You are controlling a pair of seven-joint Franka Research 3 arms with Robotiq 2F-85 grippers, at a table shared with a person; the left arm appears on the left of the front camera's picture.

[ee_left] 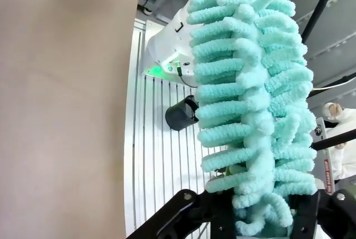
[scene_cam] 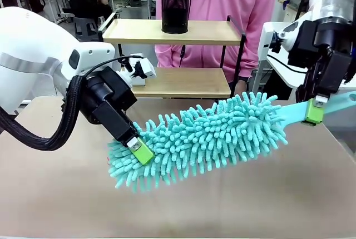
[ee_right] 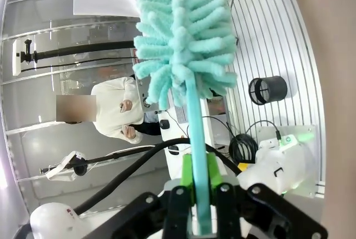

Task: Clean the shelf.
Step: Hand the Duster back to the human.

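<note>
Fluffy teal duster (scene_cam: 206,136) (chenille) clamped: left gripper (scene_cam: 140,151) on head, right gripper (scene_cam: 314,111) on flat handle.

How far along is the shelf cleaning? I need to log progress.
Picked up: the duster is off the table, right gripper shut on its handle, left gripper at the fluffy end. Left: wiping the shelf, where a black cup stands.

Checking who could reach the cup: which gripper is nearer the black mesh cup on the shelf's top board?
Left, narrowly. The left gripper is below and left of the black mesh cup, clamped on the duster head; the right gripper holds the handle, far right.
</note>
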